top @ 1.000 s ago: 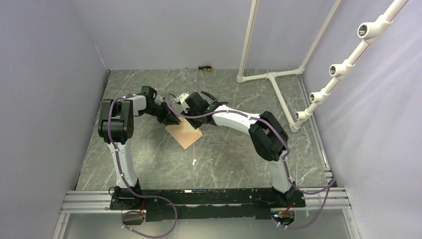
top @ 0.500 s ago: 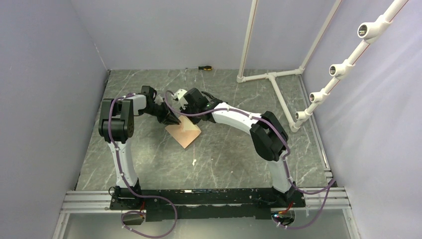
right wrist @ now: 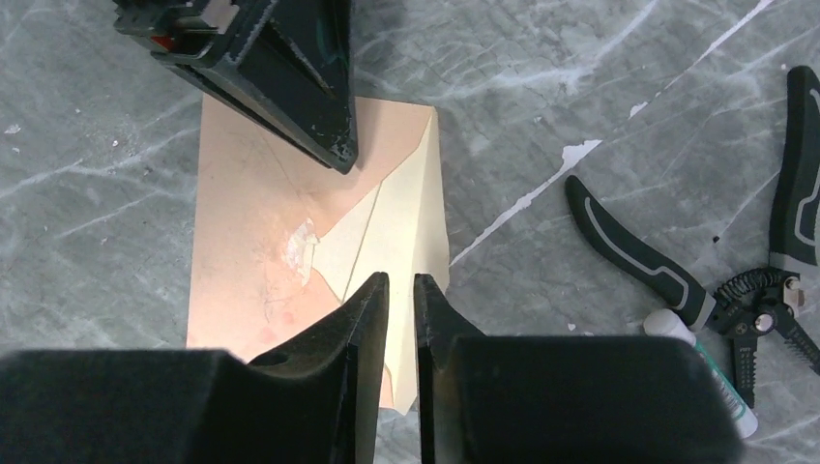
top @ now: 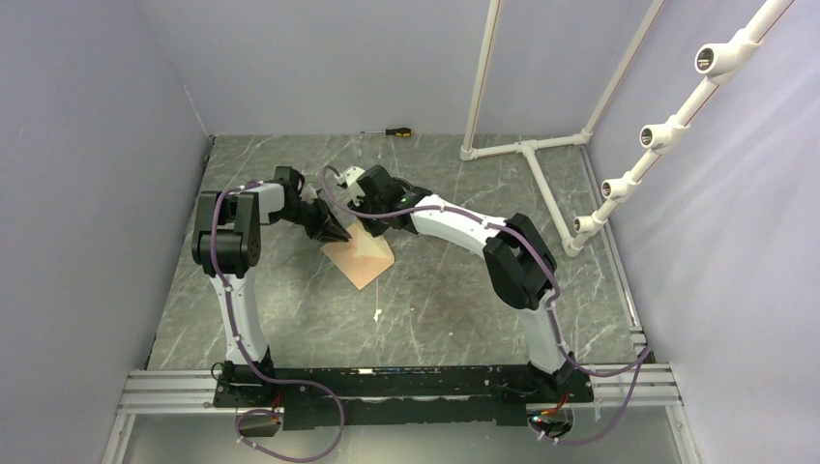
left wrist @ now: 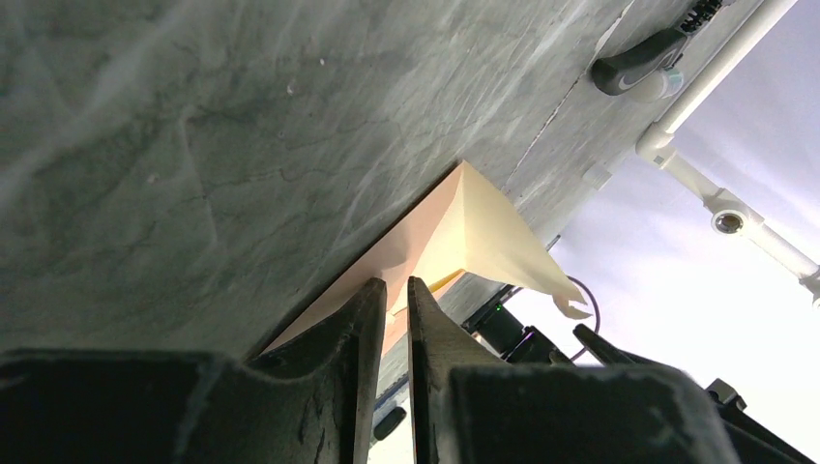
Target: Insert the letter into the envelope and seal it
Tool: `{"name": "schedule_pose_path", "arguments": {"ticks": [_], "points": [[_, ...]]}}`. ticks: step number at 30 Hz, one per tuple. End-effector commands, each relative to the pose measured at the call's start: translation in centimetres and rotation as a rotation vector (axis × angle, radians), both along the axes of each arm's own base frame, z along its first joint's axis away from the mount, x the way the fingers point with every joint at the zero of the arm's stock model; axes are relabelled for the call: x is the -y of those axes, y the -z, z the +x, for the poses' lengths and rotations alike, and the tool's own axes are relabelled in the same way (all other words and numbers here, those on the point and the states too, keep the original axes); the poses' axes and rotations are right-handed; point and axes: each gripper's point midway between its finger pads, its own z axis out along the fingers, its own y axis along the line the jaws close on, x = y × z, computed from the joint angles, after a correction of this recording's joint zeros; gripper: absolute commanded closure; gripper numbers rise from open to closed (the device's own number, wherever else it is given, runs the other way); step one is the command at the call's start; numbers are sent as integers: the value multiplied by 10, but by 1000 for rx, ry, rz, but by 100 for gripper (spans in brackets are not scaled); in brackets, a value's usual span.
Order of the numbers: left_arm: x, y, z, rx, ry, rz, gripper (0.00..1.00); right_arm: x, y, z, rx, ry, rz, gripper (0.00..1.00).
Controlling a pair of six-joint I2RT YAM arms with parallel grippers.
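The envelope (right wrist: pixel 253 253) lies flat on the marble table, salmon-brown, in the middle of the top view (top: pixel 356 259). Its cream triangular flap (right wrist: pixel 411 217) stands half raised, tilted over the body; in the left wrist view the flap (left wrist: pixel 488 237) rises from the far edge. My left gripper (left wrist: pixel 395 282) is slightly open, its tips (right wrist: pixel 334 145) resting on the envelope's far edge. My right gripper (right wrist: pixel 401 280) is slightly open, hovering just over the flap. No separate letter sheet shows.
Black-handled pliers (right wrist: pixel 677 275) and a small white tube (right wrist: pixel 711 372) lie right of the envelope. A screwdriver (top: pixel 396 131) lies at the back edge. A white pipe frame (top: pixel 527 150) stands at the back right.
My right gripper has moved left over the envelope, and the flap now stands up from the envelope. The left gripper has stayed on the envelope's edge.
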Motion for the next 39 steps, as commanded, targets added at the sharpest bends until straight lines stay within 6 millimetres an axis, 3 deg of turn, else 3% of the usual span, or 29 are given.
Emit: {"name": "schedule_pose_path", "arguments": {"ticks": [1,5,10,14,21,31,35,39], "points": [[-11,41,-16,-65,29,122,77,-6,-16,11,-3,36,64,82],[-10,41,-17,-66,30,122,77,-4,-17,10,-6,38,61,87],[-11,41,-17,-67,29,123,77,4,-26,10,-16,88,89,65],[-11,41,-17,-67,29,123,77,17,-23,9,-38,122,79,61],[-10,41,-16,-67,28,123,78,28,-13,1,-69,131,52,71],[-10,42,-16,-70,28,122,78,25,-18,13,-51,153,62,65],[-11,41,-16,-69,28,123,78,22,-21,13,-55,142,83,79],[-10,41,-16,-68,29,122,78,19,-26,15,-43,141,101,83]]}}
